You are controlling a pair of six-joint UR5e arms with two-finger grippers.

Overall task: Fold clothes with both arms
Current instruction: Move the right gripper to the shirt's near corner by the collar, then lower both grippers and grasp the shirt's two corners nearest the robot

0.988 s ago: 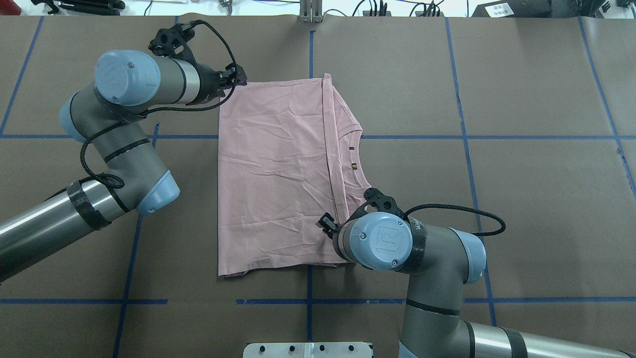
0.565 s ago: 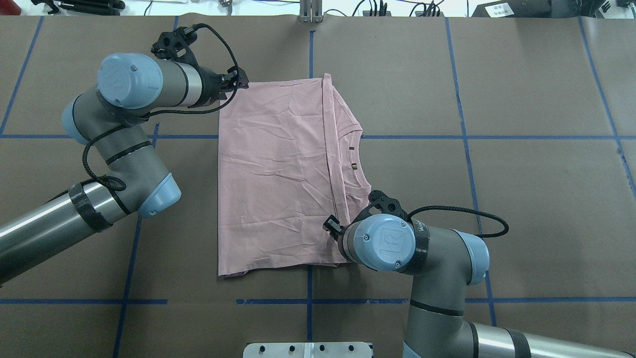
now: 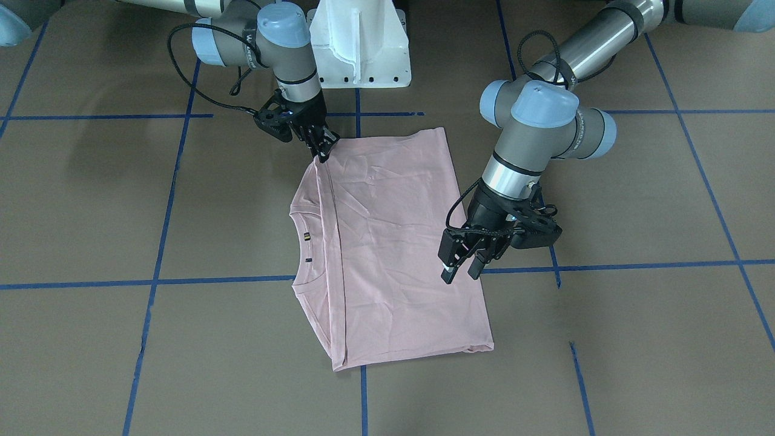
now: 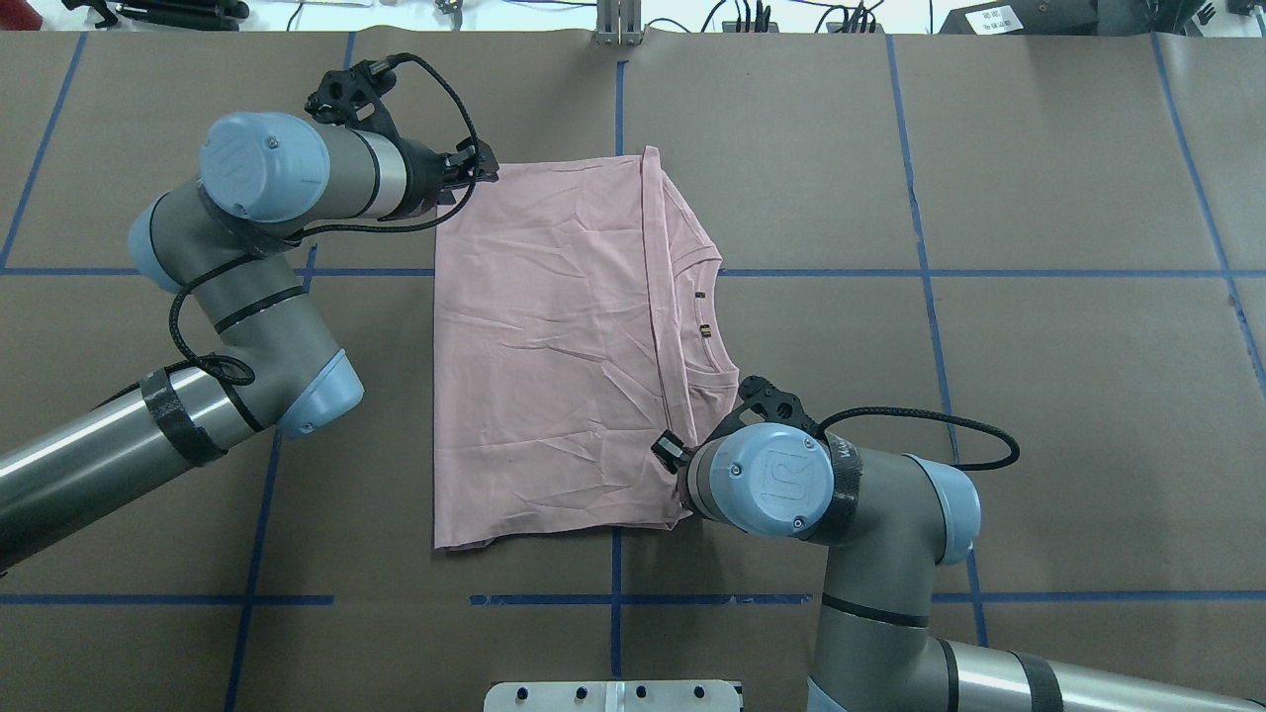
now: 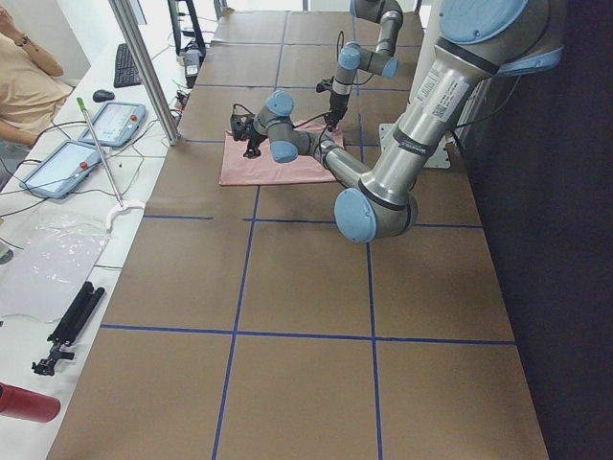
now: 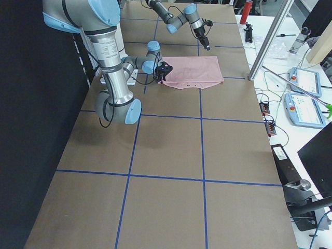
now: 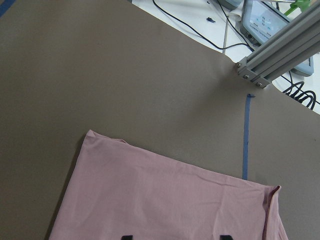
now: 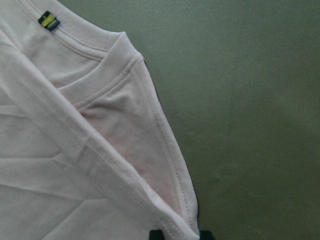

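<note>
Pale pink T-shirt [image 4: 544,346] lying folded lengthwise and flat at mid-bench, collar toward the robot's right; left fingers [image 3: 447,266] spread wide, raised over its far left corner, holding nothing; right fingers [image 3: 321,145] set narrow, astride the folded shoulder edge at the near right corner; whether they pinch the cloth cannot be told. Both wrist views cut the fingers off to their tips; overhead, the right wrist joint covers that corner. Bench [image 4: 1039,396] covered in brown paper, gridded with blue tape [image 4: 841,273]; white desk beyond with teach pendants [image 5: 110,120] and a seated person [image 5: 24,86].
</note>
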